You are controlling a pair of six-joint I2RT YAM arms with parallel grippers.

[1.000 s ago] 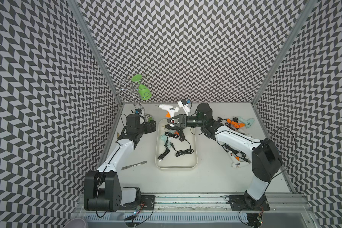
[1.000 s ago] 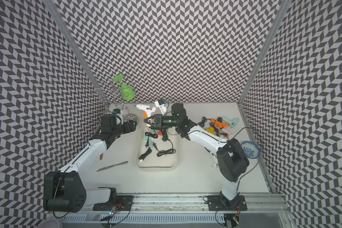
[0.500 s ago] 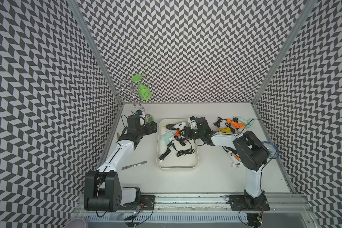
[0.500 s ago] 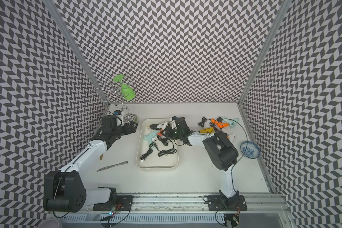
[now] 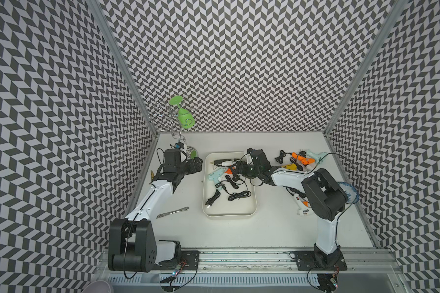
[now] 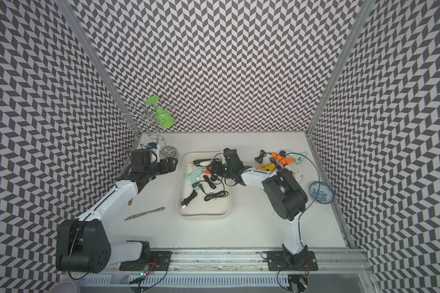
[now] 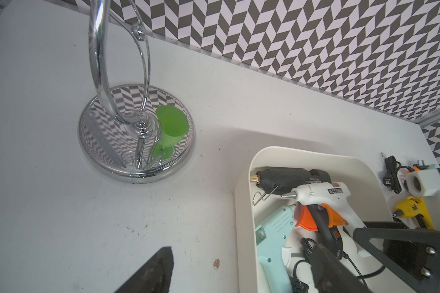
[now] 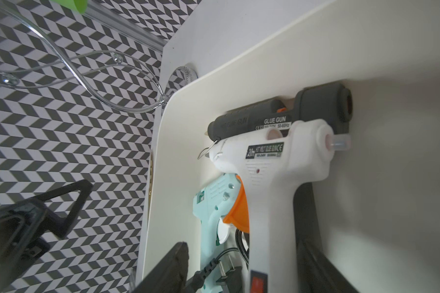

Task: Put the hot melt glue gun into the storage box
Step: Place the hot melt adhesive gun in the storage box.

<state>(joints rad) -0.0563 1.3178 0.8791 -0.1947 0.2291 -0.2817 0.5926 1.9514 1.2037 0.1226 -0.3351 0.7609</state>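
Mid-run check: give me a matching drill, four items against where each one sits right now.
Items
1. white glue gun
2. yellow glue gun
3. blue-patterned bowl
4. green cup

Places
a. hanging on the chrome rack
b. on the table near a side wall
c. lying in the storage box
d. on the table between the storage box and that bowl

Pairs: 1-c, 2-d, 3-b, 4-a
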